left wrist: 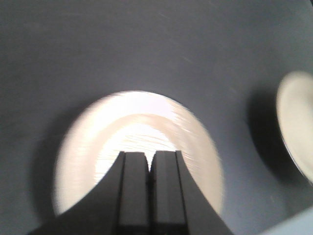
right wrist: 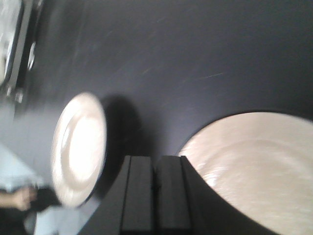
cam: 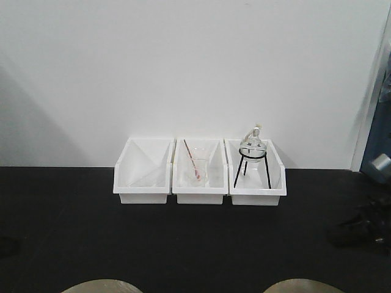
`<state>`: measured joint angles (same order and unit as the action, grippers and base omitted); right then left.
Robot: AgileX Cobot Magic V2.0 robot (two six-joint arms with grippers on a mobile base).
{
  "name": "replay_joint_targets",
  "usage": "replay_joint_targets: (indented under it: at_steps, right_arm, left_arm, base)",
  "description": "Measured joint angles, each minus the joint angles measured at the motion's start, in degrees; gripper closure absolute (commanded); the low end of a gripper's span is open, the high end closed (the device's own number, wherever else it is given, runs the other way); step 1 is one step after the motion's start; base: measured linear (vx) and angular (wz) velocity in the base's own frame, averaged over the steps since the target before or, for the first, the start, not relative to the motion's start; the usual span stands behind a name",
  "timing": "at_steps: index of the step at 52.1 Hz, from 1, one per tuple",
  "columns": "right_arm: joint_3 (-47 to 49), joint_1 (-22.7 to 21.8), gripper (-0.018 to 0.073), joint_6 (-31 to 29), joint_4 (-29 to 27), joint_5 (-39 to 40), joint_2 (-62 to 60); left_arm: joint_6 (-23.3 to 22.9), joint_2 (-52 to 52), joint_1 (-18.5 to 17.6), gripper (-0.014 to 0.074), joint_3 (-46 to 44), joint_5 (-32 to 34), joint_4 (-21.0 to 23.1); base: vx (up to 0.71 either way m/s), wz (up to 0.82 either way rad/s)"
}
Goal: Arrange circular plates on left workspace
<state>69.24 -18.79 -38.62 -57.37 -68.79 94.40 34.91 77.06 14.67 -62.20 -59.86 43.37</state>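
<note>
Risk of a slip: glossy, shallow rims, and both pairs of jaws pressed together with nothing between, so no pinching an edge until opened. Risk too of skidding the left plate [left wrist: 142, 122] across the black counter [cam: 183, 244] if lowered shut onto it, or of knocking one plate against the other when sliding them together. Wrist views blurred; touching or just above, impossible to tell.

Left plate directly beneath the left gripper [left wrist: 149, 166], fingertips over its inner well. Right plate [right wrist: 254, 161] just beside the right gripper [right wrist: 155, 164], to its right in the wrist view, not under it. Both plates on the counter, well in front of the middle bin [cam: 198, 183], one left of it, one right.
</note>
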Motion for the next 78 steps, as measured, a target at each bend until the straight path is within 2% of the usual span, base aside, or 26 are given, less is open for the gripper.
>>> replay_joint_targets:
  at_steps: [7, 14, 31, 45, 53, 58, 64, 74, 78]
  right_arm:
    - [0.1, -4.8, 0.0561, -1.0, -1.5, 0.2, 0.8]
    - [0.1, -7.6, 0.0561, -1.6, -1.4, 0.1, 0.8]
    - [0.1, -8.3, 0.0561, -0.8, 10.0, 1.1, 0.8]
    - [0.2, -8.3, 0.0536, -1.9, 11.8, 1.6, 3.4]
    - [0.2, -8.4, 0.0515, -2.4, 12.1, 1.6, 5.1]
    - [0.2, -8.4, 0.0501, -2.8, 12.1, 1.7, 5.4]
    - [0.2, -8.4, 0.048, -3.0, 12.8, 1.7, 5.5]
    - [0.2, -8.4, 0.0439, -3.1, 13.2, 1.7, 5.5]
    - [0.2, -8.4, 0.042, -3.1, 13.2, 2.0, 5.5]
  left_arm:
    - [2.2, 5.4, 4.2, 0.0594, 0.0, -4.1, 1.5]
    - [3.0, 11.6, 6.1, 0.0594, 0.0, -7.8, 2.2]
    - [4.7, 23.1, 6.3, 0.0594, -0.2, -8.5, 2.3]
    - [4.6, 26.4, 6.3, 0.0593, -0.2, -6.2, -2.7]
    - [6.0, 26.4, 6.3, 0.057, -0.2, -6.2, -1.9]
    - [7.8, 26.4, 6.3, 0.0517, -0.2, -6.5, 1.9]
    - [11.4, 26.4, 6.3, 0.0403, -0.2, -7.7, 6.4]
    - [13.6, 26.4, 6.3, 0.0143, -0.2, -7.9, 6.3]
    - [13.6, 26.9, 6.3, 0.0066, -0.2, -7.9, 5.9]
  base:
    - [0.0, 0.0]
    - [0.0, 0.0]
    - [0.0, 0.0]
    - [0.0, 0.0]
    - [0.0, 0.0]
    - [0.0, 0.0]
    - [0.0, 0.0]
    - [0.0, 0.0]
    - [0.0, 0.0]
